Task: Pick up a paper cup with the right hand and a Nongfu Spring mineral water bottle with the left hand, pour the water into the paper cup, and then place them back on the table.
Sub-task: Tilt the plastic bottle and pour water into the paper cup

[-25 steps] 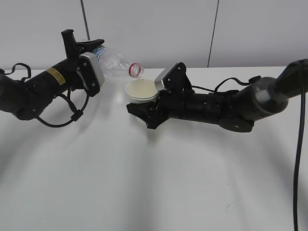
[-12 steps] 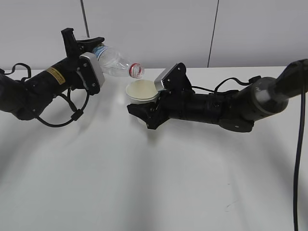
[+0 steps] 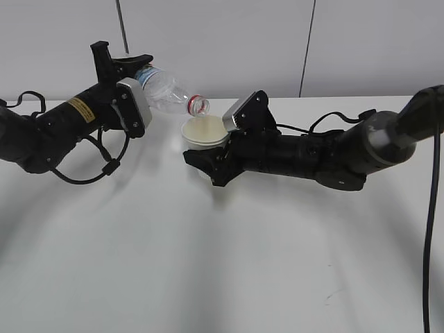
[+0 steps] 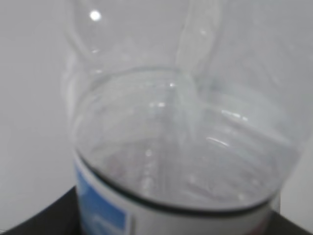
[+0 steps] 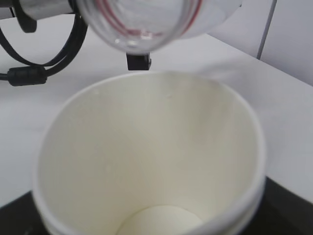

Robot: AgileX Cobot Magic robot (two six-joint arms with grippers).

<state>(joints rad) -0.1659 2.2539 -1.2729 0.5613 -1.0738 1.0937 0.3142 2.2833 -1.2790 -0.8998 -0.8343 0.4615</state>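
My left gripper (image 3: 119, 69) is shut on the clear Nongfu Spring bottle (image 3: 166, 90), held tilted with its red-ringed open mouth (image 3: 200, 105) just above the paper cup's rim. The bottle fills the left wrist view (image 4: 181, 147). My right gripper (image 3: 201, 161) is shut on the cream paper cup (image 3: 204, 132), held a little above the white table (image 3: 222, 263) and tipped toward the bottle. In the right wrist view the cup (image 5: 146, 156) looks empty inside, with the bottle mouth (image 5: 142, 24) over its far rim.
A grey wall (image 3: 229, 41) with dark vertical seams stands behind the table. A black cable (image 3: 430, 229) hangs at the right edge. The left arm's looped cables (image 3: 104, 163) rest near the table's back left.
The bottle's mouth has stayed about where it was over the cup. The right arm and cup have held still.
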